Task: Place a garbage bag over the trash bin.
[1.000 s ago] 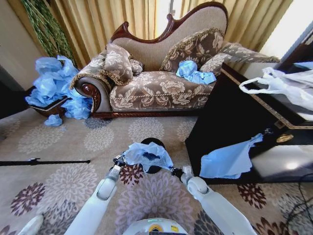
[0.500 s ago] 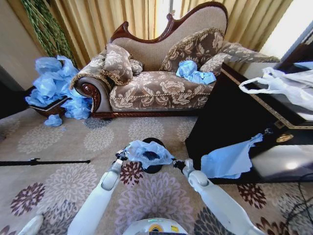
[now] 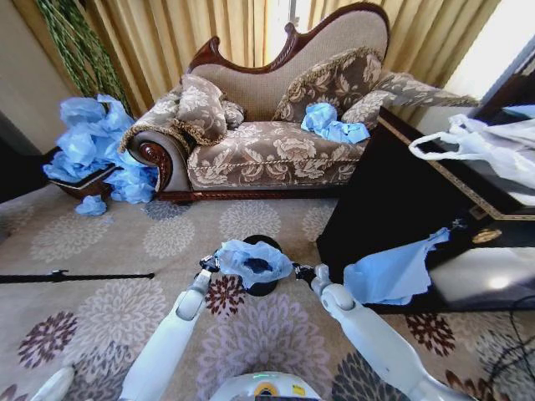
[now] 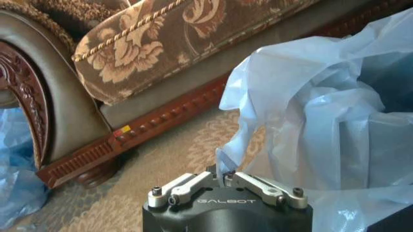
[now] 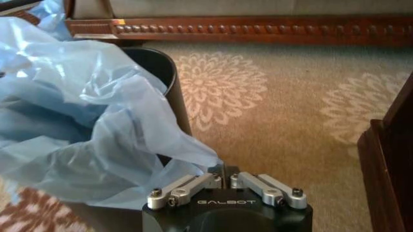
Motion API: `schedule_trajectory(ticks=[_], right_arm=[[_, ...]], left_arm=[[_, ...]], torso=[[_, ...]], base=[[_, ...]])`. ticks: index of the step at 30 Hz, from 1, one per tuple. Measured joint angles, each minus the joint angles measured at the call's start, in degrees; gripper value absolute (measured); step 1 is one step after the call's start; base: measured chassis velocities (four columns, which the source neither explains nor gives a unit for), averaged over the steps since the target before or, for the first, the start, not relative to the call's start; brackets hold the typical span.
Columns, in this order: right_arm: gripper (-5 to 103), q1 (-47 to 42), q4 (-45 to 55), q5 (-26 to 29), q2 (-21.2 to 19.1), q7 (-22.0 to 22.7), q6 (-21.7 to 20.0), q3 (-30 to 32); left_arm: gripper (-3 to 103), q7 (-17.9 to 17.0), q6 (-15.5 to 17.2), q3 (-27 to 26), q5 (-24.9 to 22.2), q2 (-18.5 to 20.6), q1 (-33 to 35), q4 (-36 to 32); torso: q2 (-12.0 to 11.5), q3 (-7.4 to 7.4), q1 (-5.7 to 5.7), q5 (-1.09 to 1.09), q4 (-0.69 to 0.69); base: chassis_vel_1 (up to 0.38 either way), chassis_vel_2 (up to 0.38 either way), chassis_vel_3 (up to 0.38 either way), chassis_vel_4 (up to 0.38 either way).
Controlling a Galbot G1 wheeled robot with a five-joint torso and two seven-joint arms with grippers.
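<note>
Trash bin [image 3: 262,288] mostly under garbage bag [image 3: 251,261]

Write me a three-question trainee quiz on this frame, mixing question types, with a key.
1. True or false: the garbage bag already hangs fully down the sides of the trash bin.
2. What does the left gripper pinch?
3. The right gripper is: A) open above the sofa, B) shut on the bag's edge beside the bin, C) resting on the cabinet.

Key: 1 false, it is bunched over the opening; 2 the bag's edge; 3 B.
</note>
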Motion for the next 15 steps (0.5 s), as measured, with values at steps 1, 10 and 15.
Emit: schedule_trajectory(ticks=[1,10,15], right_arm=[[5,0.02,0.7,0.14,-0.51,-1.01,0.0,0.08],[37,0.64,5.58,7.43,-3.12,-8.62,-1.04,0.9],[60,0.95,4.62,9.22,-4.95,-15.2,-1.02,1.18]], left_arm=[[0,0.01,0.0,-0.36,-0.02,0.1,0.52,-0.54],[0,0.06,0.08,-1.02,-0.4,0.69,1.35,-2.0],[0,0.14,0.13,-1.05,-0.48,0.7,1.57,-2.62]], torso=[[0.0,0.0,0.0,0.0,-0.01],[0.0,0.0,0.0,0.01,0.03],[0.0,0.0,0.0,0.0,0.01]], base=[[0.0,0.0,0.0,0.0],[0.0,0.0,0.0,0.0],[0.0,0.0,0.0,0.0]])
